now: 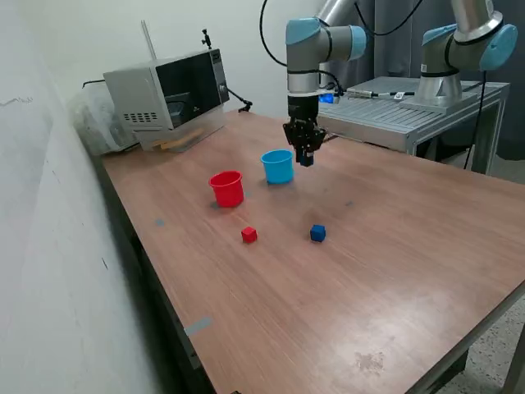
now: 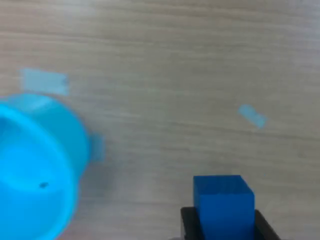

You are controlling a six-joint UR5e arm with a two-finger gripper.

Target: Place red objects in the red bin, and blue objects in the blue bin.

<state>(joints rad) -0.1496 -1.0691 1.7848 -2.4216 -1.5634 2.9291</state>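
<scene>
While beside blue cup (image 1: 278, 167), claw (image 1: 306, 156) grips cube (image 2: 223, 202)

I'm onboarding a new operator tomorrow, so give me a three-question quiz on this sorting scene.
1. True or false: the gripper is shut on a blue cube.
2. Which cup stands nearest the gripper? A) red cup B) light blue cup
3. How many cubes lie loose on the table in the exterior view?

Key: 1. True. 2. B. 3. Two: a red cube and a dark blue cube.
</scene>
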